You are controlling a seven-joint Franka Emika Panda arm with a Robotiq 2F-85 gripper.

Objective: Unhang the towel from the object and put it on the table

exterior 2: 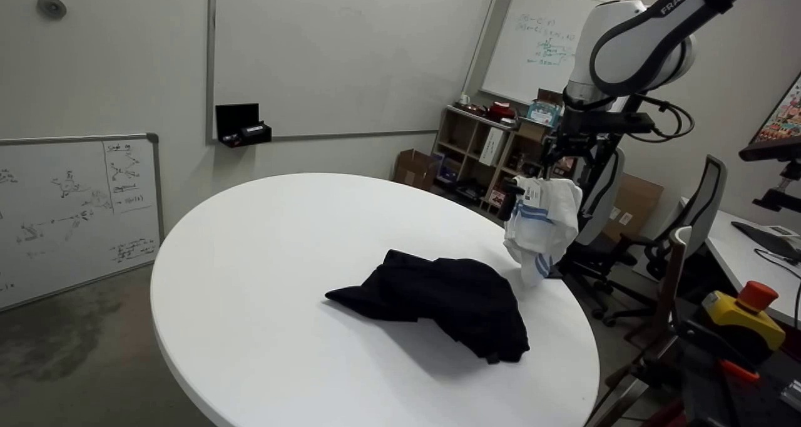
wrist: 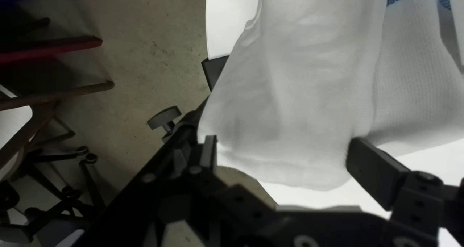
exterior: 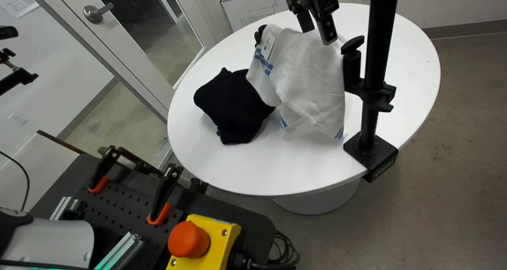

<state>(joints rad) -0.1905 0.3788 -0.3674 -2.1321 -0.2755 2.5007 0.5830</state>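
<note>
Over the towel [exterior: 313, 78], claw [exterior: 318, 36] wide apart.

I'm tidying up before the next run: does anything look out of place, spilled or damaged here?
Nothing looks spilled or damaged. The dark cloth lies crumpled on the table rather than flat, and the towel hangs unevenly, its blue stripes showing at different heights.

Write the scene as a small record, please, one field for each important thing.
Table: round, white
Towel: white with blue stripes, draped over a mostly hidden black object
Pole: black, standing at the table's edge, beside the towel
Fingers: apart, close to the towel; contact unclear
Dark cloth: crumpled on the table
Status: towel not yet laid on the table
</note>
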